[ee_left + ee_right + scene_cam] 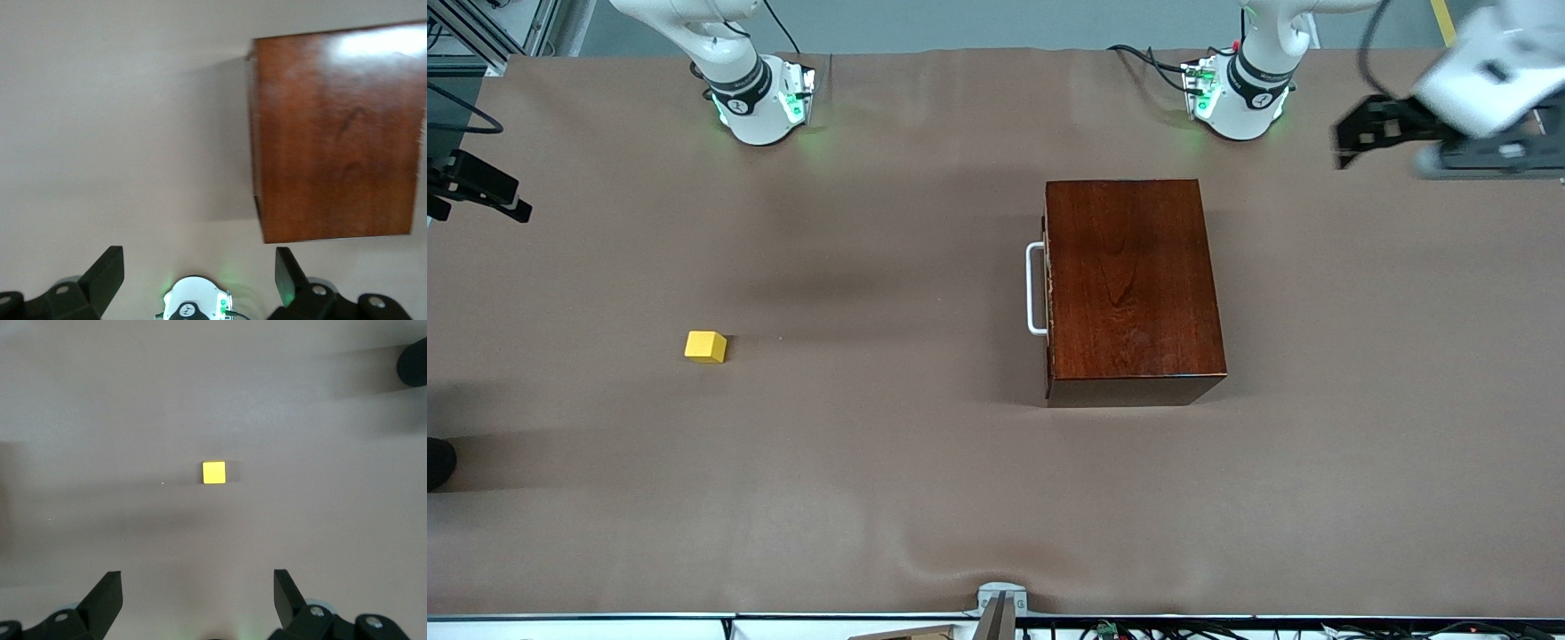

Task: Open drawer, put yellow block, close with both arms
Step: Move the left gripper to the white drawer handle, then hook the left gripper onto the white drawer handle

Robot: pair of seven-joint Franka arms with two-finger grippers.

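Across the front view, the drawer (1047,289) sits shut, its handle (1035,289) facing the yellow block (705,346) toward the right arm's end of the worktop (889,498). Left wrist view: left claw (200,275) spread, high above the worktop beside the wooden box (337,133). Right wrist view: right claw (198,599) spread, the block straight below.

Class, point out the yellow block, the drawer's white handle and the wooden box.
yellow block (705,346): front view, top face.
white handle (1034,289): front view, middle of the bar.
wooden box (1129,276): front view, middle of the top.
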